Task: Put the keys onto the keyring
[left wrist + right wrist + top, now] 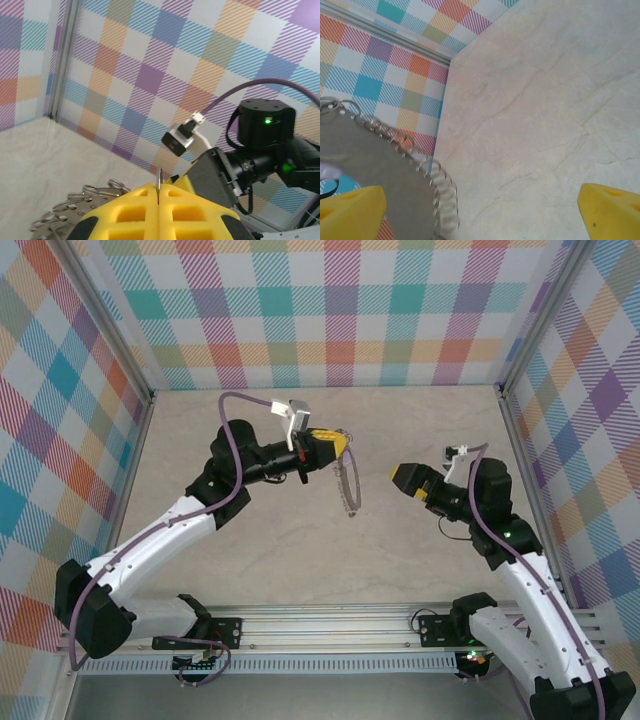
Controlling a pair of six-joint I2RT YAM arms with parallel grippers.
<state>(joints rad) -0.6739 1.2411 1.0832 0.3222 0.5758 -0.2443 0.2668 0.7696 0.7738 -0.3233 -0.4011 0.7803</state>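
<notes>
Above the middle of the bench (250,560), the left jaws are closed on the keyring (348,486). In the left wrist view the two yellow fingers (125,215) press together with the hoop's thin metal edge (159,181) standing upright in the seam between them. The ring's fringe of small silvery loops (75,200) spills out to the lower left of the fingers. From the top camera the keyring hangs edge-on below those jaws as a narrow grey strip, slanting toward the near edge of the bench; whether its lower end touches the surface cannot be told.

The right jaws stand open, with the yellow fingers (350,212) wide apart at the two lower corners of the right wrist view and nothing between them. They face the keyring from its right side, near it but apart. In that view the ring (365,155) shows as a flat grey face edged with loops. A pale lilac blur at its left edge may be the key (327,170), too soft to be sure.

The right arm (262,132) sits before the checked wall (330,310), and both arms rise from the rail (330,620) along the near edge.
</notes>
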